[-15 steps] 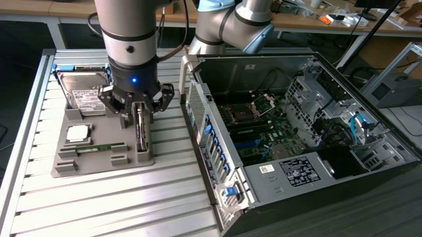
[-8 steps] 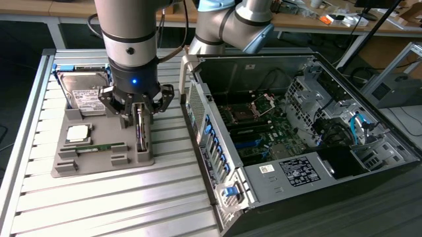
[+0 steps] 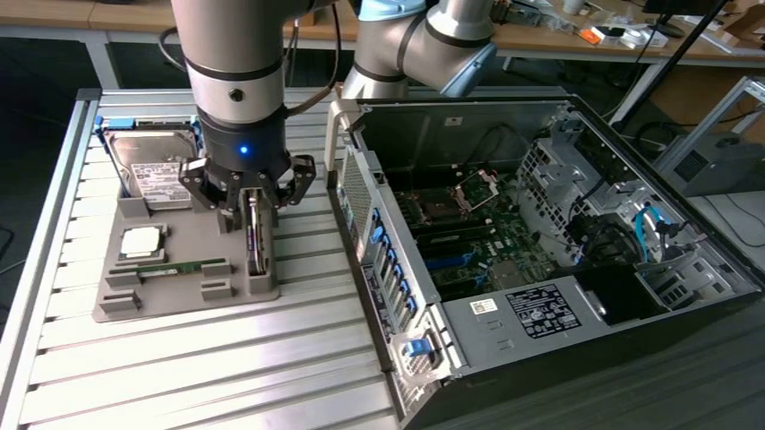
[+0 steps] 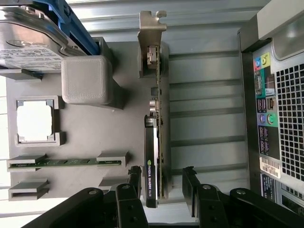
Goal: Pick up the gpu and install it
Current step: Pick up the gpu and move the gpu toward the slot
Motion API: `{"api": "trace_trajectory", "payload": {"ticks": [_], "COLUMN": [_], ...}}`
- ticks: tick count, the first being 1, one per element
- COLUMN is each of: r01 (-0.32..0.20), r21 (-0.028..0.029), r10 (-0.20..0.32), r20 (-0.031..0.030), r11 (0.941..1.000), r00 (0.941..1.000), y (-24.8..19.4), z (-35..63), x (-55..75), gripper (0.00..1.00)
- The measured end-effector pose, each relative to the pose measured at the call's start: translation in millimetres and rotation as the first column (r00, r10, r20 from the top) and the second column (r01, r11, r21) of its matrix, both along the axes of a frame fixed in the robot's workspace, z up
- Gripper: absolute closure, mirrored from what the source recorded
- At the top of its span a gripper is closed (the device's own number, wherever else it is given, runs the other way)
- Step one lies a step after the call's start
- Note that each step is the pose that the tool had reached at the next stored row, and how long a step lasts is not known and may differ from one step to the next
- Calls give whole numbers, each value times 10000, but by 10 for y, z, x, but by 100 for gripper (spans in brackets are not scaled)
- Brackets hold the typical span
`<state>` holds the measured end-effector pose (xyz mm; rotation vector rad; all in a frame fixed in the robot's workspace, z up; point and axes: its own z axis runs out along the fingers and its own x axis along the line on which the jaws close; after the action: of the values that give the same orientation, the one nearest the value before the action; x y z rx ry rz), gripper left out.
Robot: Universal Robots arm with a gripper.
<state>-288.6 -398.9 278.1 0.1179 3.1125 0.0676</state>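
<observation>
While the gpu [image 4: 151, 156] stands on edge in its grey tray [image 4: 126, 66], the hand [image 4: 161, 175] straddles it, fingers [image 4: 189, 185] apart.

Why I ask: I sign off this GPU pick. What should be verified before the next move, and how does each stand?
1. The gripper straddles the gpu: ok, one finger on each side.
2. Grip closed on the gpu: not ok, a gap shows beside one finger.
3. The gpu stands on edge in the grey holder tray: ok.
4. The hard drive and memory stick lie apart from the gripper: ok.
5. The computer case is open: ok.
6. A free slot on the motherboard: cannot tell.
</observation>
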Motion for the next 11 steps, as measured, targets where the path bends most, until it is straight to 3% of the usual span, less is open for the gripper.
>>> {"api": "trace_trajectory", "payload": {"ticks": [11], "r01": [0], "r21": [0], "r10": [0], "r20": [0], "r11": [10000], "r00": [10000], "y": [0], "z": [-39], "x": [0], "gripper": [52]}}
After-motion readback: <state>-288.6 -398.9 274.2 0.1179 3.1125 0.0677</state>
